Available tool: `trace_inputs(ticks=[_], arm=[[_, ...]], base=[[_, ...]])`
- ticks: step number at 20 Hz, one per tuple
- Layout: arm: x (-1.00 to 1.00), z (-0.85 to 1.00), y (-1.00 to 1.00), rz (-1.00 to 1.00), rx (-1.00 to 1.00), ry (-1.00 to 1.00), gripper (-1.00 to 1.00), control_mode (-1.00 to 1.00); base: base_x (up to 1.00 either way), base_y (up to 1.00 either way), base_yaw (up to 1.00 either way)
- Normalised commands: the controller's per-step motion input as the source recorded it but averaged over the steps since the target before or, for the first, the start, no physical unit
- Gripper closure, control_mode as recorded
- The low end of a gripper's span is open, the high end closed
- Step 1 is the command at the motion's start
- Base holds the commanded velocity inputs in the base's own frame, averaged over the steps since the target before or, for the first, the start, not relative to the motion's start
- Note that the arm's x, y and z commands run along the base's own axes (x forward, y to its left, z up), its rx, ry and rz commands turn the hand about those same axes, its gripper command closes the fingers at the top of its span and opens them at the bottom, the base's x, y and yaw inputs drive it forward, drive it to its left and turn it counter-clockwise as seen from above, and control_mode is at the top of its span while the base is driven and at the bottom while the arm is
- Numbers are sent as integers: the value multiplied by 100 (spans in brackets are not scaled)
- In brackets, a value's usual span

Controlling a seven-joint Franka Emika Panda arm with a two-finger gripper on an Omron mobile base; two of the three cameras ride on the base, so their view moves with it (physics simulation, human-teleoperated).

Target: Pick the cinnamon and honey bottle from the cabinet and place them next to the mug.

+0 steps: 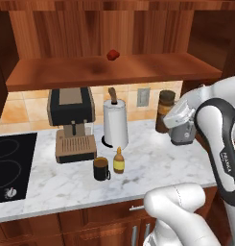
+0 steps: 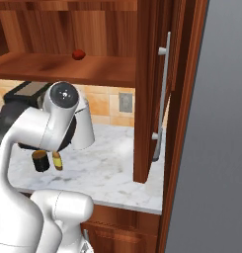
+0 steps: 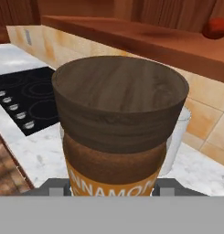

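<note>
The cinnamon [image 1: 165, 110], a dark brown jar with a tan label band and dark cap, is at the back right of the counter, and my gripper [image 1: 170, 124] is shut on it from the right. In the hand view the cinnamon [image 3: 118, 114] rises large between my fingertips. I cannot tell whether its base touches the counter. The honey bottle [image 1: 119, 161], amber with a yellow label, stands upright on the marble just right of the dark mug [image 1: 101, 169], about one jar-width apart. Both also appear in the right base view: mug [image 2: 41, 160], honey bottle [image 2: 57, 160]. The cabinet shelf [image 1: 114, 72] hangs above.
A small red lump [image 1: 112, 55] lies on the cabinet shelf. A black-and-tan coffee machine [image 1: 71, 122] and a white paper towel roll [image 1: 115, 122] stand behind the mug. A black cooktop [image 1: 11, 166] is at the left. An open cabinet door [image 2: 152, 89] hangs at the right.
</note>
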Motion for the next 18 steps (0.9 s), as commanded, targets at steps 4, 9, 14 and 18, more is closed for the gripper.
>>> trace_inputs(ticks=[4, 9, 14, 18], arm=[[19, -22, 0, 5, -12, 0, 100, -100], [61, -35, -5, 2, -1, 5, 100, -100], [49, -22, 0, 2, 0, 10, 100, -100], [10, -33, 0, 6, 0, 7, 100, -100]], base=[[0, 0, 0], [0, 0, 0], [0, 0, 0], [0, 0, 0]])
